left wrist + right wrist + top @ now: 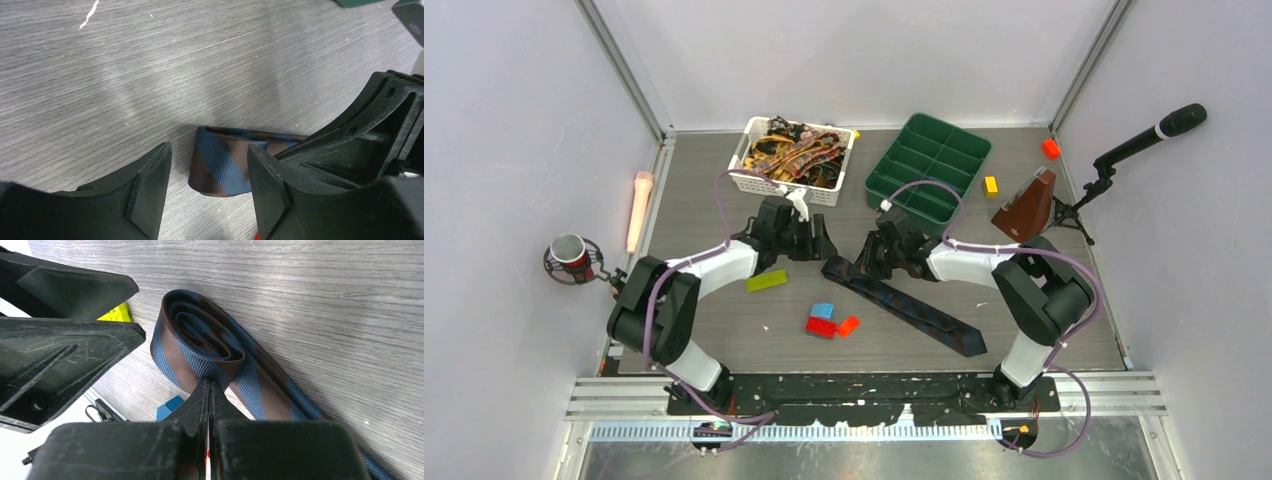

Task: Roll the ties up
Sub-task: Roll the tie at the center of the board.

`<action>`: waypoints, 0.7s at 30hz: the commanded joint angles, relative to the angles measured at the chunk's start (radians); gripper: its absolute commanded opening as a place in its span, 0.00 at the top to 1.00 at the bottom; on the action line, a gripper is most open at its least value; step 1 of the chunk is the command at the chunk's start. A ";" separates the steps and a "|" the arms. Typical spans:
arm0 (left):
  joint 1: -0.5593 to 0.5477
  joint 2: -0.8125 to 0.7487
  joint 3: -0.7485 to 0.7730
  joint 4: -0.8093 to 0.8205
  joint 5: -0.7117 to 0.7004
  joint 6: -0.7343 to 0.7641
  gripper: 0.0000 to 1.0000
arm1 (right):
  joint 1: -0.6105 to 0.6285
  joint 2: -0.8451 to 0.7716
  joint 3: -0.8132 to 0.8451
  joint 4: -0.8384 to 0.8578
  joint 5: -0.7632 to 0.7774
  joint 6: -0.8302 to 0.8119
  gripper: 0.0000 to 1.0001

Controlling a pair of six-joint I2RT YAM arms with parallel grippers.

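We have the navy-and-brown striped fabric necktie (909, 307) partly rolled between our two grippers.
One end is coiled into a small roll (200, 342) on the grey wood-grain table (704, 190), and the rest trails flat toward the right arm's base. Our left gripper (210, 149) stands partly open with the roll just beyond its fingertips. Our right gripper (208, 385) is fully closed, its tips at the roll's edge; we cannot tell whether fabric is caught. More patterned brown and gold ties (792, 152) fill the white plastic basket (746, 182) behind.
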 commanded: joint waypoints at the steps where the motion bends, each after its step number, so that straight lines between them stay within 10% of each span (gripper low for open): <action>1: 0.004 0.026 0.015 0.022 0.074 0.013 0.40 | 0.004 0.005 0.032 -0.025 0.035 0.005 1.00; 21: 0.003 0.071 0.001 0.050 0.155 -0.002 0.26 | 0.004 0.002 0.038 -0.086 0.050 -0.013 1.00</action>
